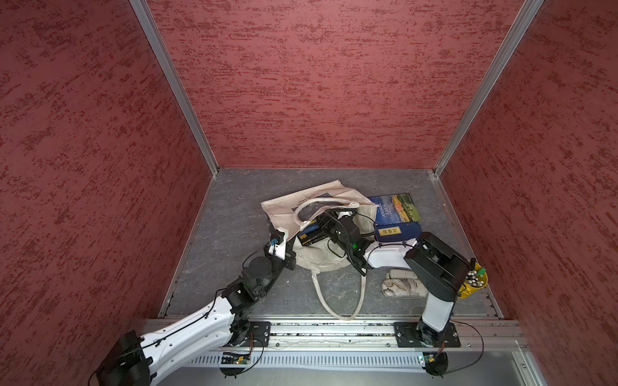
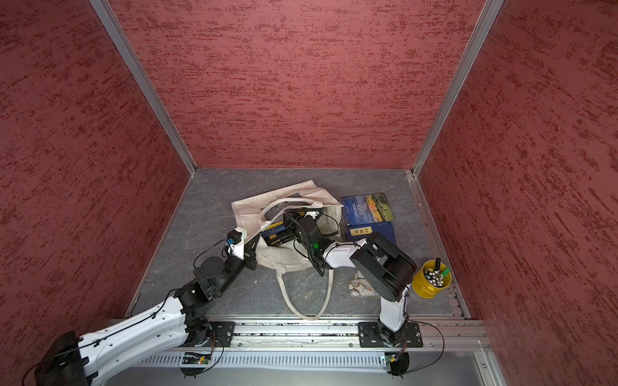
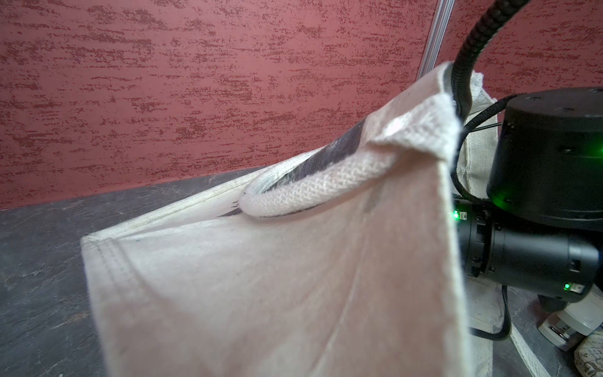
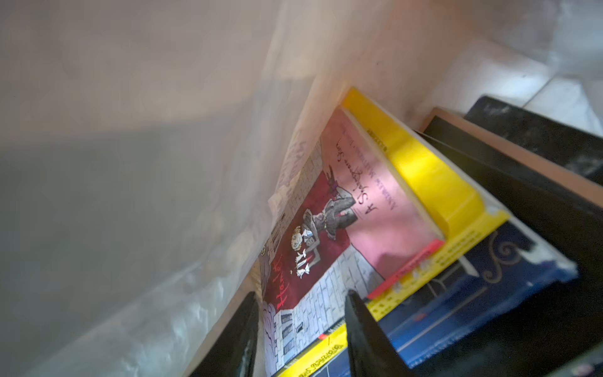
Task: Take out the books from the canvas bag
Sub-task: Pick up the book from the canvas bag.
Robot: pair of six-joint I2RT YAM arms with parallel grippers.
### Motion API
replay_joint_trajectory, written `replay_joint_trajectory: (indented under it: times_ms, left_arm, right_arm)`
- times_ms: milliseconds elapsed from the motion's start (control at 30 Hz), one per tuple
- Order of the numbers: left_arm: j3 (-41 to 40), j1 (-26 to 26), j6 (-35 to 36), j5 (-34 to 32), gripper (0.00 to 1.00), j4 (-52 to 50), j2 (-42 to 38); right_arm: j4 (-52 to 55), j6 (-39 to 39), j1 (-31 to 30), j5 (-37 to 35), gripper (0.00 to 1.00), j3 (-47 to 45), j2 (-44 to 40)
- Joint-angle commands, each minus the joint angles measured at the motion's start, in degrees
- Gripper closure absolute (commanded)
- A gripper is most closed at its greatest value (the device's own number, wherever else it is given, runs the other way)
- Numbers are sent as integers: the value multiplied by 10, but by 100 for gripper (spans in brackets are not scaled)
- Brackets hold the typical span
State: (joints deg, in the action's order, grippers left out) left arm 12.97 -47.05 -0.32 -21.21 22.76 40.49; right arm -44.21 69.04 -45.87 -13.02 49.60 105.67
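The cream canvas bag (image 1: 301, 200) (image 2: 254, 207) lies on the grey floor with its mouth toward my arms. My left gripper (image 1: 289, 258) is shut on the bag's near rim and holds it up; in the left wrist view the bag's fabric (image 3: 261, 277) hides the jaws. My right gripper (image 1: 336, 214) reaches into the mouth. Its jaws (image 4: 303, 336) stand apart around the corner of a pink-covered book (image 4: 326, 228), which lies on a yellow book (image 4: 424, 176), a dark blue book (image 4: 456, 293) and a black book (image 4: 522, 182). Dark books (image 1: 309, 235) poke from the mouth. A blue book (image 1: 396, 209) and a navy book (image 1: 398, 232) lie outside to the right.
A white patterned pouch (image 1: 401, 287) lies by the right arm's base. A yellow cup of pens (image 1: 475, 280) stands at the right edge. One bag handle (image 1: 337, 300) loops toward the front rail. Red walls close in three sides.
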Motion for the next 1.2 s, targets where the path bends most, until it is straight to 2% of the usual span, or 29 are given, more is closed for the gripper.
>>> replay_joint_trajectory:
  times_ms: [0,200,433,633,800,1033,1167]
  left_arm:
    - [8,-6,9,16,100,71,-12]
    - [8,-7,9,19,100,73,-9]
    - [8,-7,9,20,100,71,-13]
    - [8,-8,10,20,100,71,-9]
    - [7,-7,11,21,100,72,-10]
    - [7,-7,12,22,100,76,-3]
    - [7,-7,14,21,100,76,-4]
  right_arm:
    - [-16,15,1,13,56,11,18]
    - [-13,26,1,32,56,33,41]
    - [15,37,1,10,60,46,54]
    - [74,36,3,-4,58,76,53]
    - [104,98,2,-1,56,52,32]
    - [127,107,1,-24,57,40,22]
    - [127,75,2,-60,57,14,-12]
